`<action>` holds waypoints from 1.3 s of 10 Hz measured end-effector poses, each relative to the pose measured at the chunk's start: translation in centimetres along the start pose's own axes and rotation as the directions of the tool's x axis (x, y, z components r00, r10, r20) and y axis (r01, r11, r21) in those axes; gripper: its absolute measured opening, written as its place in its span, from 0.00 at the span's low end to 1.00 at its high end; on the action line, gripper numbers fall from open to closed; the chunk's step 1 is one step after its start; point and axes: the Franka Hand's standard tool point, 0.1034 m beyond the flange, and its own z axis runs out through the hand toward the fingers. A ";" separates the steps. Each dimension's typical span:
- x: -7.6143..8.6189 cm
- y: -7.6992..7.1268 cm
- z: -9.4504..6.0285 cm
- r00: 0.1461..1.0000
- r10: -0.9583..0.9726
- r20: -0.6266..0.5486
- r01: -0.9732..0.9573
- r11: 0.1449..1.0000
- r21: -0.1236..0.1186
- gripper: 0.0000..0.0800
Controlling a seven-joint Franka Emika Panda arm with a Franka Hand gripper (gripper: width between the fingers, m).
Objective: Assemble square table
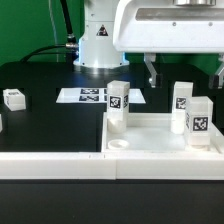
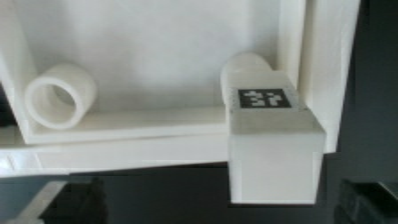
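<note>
End effector (image 1: 185, 72) hangs released above a white leg (image 1: 183, 97) bearing a black-and-white tag (image 1: 182, 102).

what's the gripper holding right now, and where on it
Nothing: the gripper is wide open above the square table, and the upright leg under it is not gripped.

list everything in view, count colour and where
square table top: one, white, front of the table, toward the exterior view's right
legs: three, white with black tags, upright on the top
small tagged piece: one, white, at the exterior view's left
marker board: one, white with black tags, flat before the robot base
long rail: one, white, along the front
table: one, black
robot base: one, white, rear
gripper: one, open, above the top
</note>
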 end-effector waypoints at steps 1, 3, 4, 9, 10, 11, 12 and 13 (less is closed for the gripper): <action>0.0 -0.3 -0.1 0.998 0.018 0.054 -0.018 1.000 -0.003 0.81; 0.5 -2.2 0.4 0.996 0.060 0.063 -0.060 0.998 -0.006 0.81; 0.4 -2.4 1.3 0.997 0.056 0.047 -0.056 0.998 -0.006 0.81; 0.4 -2.0 1.7 0.997 0.061 0.044 -0.061 0.998 -0.010 0.81; 0.4 -2.0 1.8 0.997 0.063 0.044 -0.062 0.998 -0.010 0.81; 0.3 -2.1 2.3 0.996 0.075 0.048 -0.074 0.997 -0.014 0.81; 0.6 -2.4 2.8 0.995 0.083 0.046 -0.082 0.996 -0.018 0.81; 0.6 -2.4 3.1 0.995 0.088 0.047 -0.087 0.996 -0.020 0.81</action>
